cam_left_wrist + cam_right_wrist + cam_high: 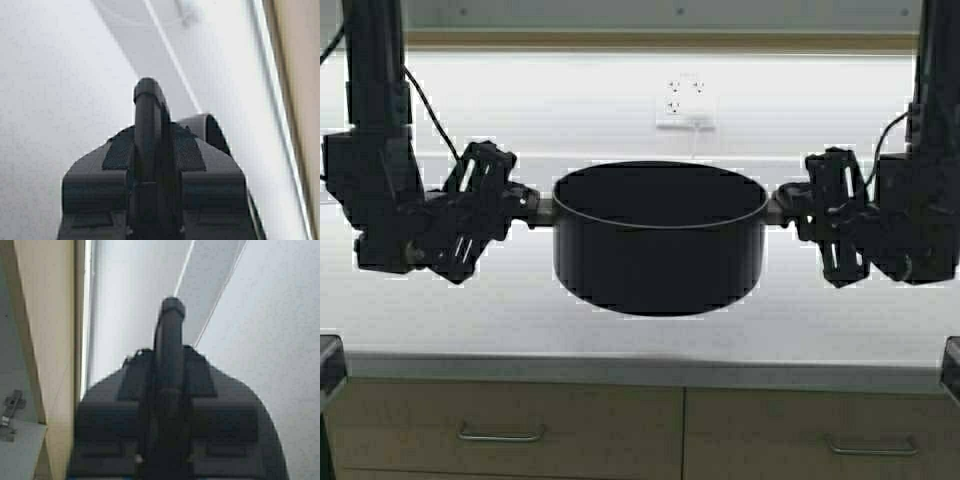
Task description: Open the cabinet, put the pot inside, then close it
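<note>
The wide matte black pot (660, 240) hangs level in the air above the white countertop (440, 320), held between both arms. My left gripper (535, 208) is shut on the pot's left handle, which stands between its fingers in the left wrist view (148, 125). My right gripper (782, 208) is shut on the right handle, seen in the right wrist view (170, 340). The tan underside edge of the cabinet (650, 40) and a pale grey strip above it show at the top. The right wrist view shows a tan cabinet panel (50, 340) with a hinge (11, 407) on pale grey.
A white wall outlet (685, 105) sits on the backsplash behind the pot. Below the counter's front edge are tan drawers with horizontal pulls (500, 433). A tan surface (300, 75) runs along one side of the left wrist view.
</note>
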{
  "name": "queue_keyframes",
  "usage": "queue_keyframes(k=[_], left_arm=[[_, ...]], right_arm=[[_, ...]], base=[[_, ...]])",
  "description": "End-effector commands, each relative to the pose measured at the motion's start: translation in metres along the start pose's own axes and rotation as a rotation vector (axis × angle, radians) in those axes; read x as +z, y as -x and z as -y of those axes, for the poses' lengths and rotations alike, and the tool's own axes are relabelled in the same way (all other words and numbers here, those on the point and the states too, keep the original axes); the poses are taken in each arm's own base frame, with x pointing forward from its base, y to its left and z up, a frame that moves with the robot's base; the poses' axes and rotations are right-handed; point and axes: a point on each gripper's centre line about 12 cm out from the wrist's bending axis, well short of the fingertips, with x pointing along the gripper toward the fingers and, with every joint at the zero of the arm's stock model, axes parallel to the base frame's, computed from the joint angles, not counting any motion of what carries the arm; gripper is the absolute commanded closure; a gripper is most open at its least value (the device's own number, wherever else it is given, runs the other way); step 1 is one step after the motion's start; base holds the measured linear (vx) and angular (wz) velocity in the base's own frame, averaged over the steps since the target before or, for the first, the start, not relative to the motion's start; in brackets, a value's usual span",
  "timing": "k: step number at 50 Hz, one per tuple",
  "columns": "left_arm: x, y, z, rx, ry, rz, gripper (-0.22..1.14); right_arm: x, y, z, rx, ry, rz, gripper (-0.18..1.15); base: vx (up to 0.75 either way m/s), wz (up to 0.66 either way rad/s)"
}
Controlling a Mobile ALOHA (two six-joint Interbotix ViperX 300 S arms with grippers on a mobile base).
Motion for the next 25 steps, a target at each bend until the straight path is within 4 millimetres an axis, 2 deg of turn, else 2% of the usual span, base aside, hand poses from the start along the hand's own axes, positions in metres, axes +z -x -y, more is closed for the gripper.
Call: queue_keyframes(k=[1,9,16,25], left_arm=[[0.014,0.01,0.048,-0.111,-0.016,0.018,0.89],[0.03,0.014,0.079,-0.138,0.001,0.027,0.89],[0.041,0.01,0.104,-0.122,0.002,0.013,0.89],[0.056,0.004,0.136,-0.145,-0.009,0.017,0.89]], right_arm=[[-0.004,0.002,-0.054,0.127,0.044,0.002,0.89],[0.004,0.013,-0.085,0.175,0.043,0.028,0.89],[0.009,0.02,-0.104,0.188,0.04,0.036,0.89],[0.017,0.021,-0.135,0.235,0.037,0.05,0.89]], base=[[0.0,0.0],[0.0,0.0],[0.0,0.0],[0.0,0.0]])
